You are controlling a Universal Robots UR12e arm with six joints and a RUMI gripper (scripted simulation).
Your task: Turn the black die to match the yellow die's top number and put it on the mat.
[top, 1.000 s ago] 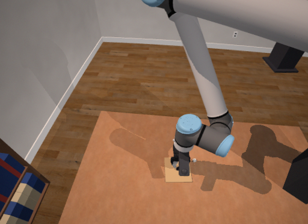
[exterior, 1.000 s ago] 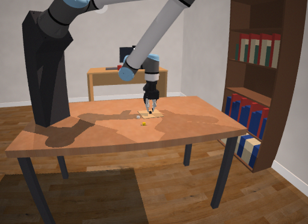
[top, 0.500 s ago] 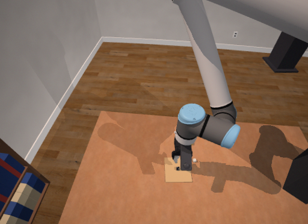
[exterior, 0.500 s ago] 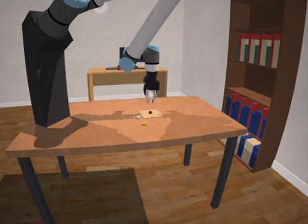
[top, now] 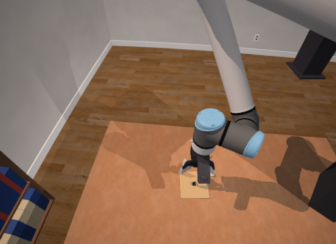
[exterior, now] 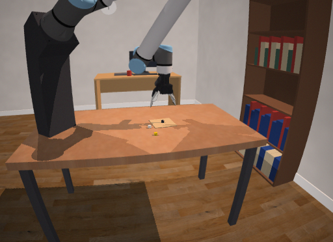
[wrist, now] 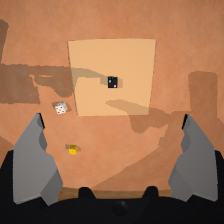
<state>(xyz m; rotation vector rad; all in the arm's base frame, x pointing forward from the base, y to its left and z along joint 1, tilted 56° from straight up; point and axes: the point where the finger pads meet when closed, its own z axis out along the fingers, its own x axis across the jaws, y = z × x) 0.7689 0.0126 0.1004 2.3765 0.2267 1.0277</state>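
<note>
The black die (wrist: pixel 113 82) (exterior: pixel 162 121) (top: pixel 193 183) sits flat near the middle of the pale tan mat (wrist: pixel 135 55) (exterior: pixel 167 125) (top: pixel 193 193), fully on it. The white die (wrist: pixel 60 107) (exterior: pixel 149 125) lies on the table just off the mat's left edge. The yellow die (wrist: pixel 73 149) (exterior: pixel 155 133) lies further toward the table's front. My gripper (wrist: pixel 113 114) (exterior: pixel 162 103) (top: pixel 197 172) is wide open and empty, hanging well above the mat and pointing straight down. The pips on the dice are too small to read. In the top view the arm hides the white and yellow dice.
The dice and mat are on an orange-brown table (exterior: pixel 195 135). The robot's dark pedestal (exterior: pixel 49 90) stands on the table's left end. A bookshelf (exterior: pixel 286 90) stands to the right, and a small desk (exterior: pixel 114 80) stands at the back wall.
</note>
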